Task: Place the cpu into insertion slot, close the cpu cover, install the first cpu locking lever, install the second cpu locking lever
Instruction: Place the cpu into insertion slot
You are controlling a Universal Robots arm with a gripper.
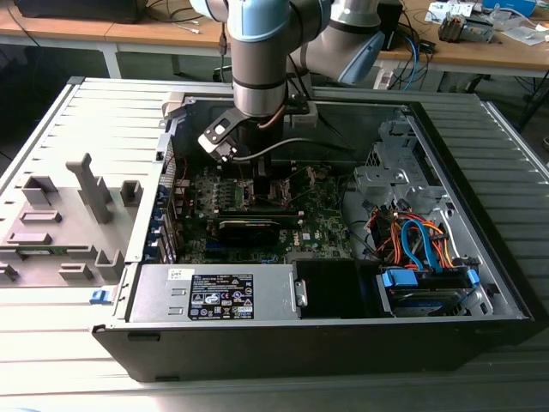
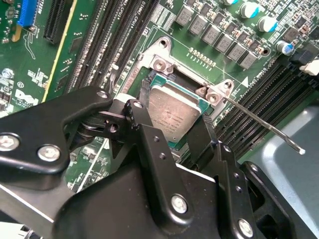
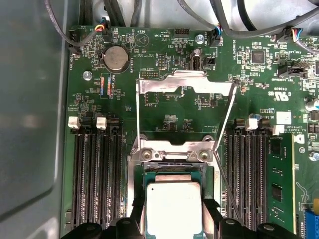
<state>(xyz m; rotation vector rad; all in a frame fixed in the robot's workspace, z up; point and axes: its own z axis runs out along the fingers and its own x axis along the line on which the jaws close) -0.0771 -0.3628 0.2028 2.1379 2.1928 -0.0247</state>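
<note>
Holders, exterior view's left: grey moulded holders [image 1: 64,215] stand on the slatted table [image 1: 51,112], just beside the open computer case [image 1: 480,215].
Power supply: a silver power supply [image 1: 214,292] lies along the case's near wall.
Arm: the robot arm [image 1: 257,60] reaches straight down into the case, over the green motherboard [image 1: 326,227].
Gripper: in both wrist views the black gripper [image 2: 170,118] [image 3: 173,213] straddles the chip, one finger pressed to each of two opposite edges and clamped on it.
Cpu: the cpu [image 2: 167,107] [image 3: 173,206], silver-grey top up, sits between the fingers [image 2: 142,134] directly over the socket. It may be seated or held just above; the first wrist view does not settle it.
Insertion slot: the insertion slot [image 3: 172,169] shows a dark strip of contacts beyond the chip's edge, inside its silvery rim.
Cpu cover: the cpu cover [image 3: 174,82] stands swung open on its hinge, so the board is visible through its window.
Locking lever: a thin locking lever [image 2: 264,127] juts free from the socket corner, unlatched.
Memory slots: long black memory slots [image 3: 94,169] flank the socket on both sides.
Drive bay, exterior view's right: blue and orange cables [image 1: 420,240] loop above a drive bay [image 1: 429,287].
</note>
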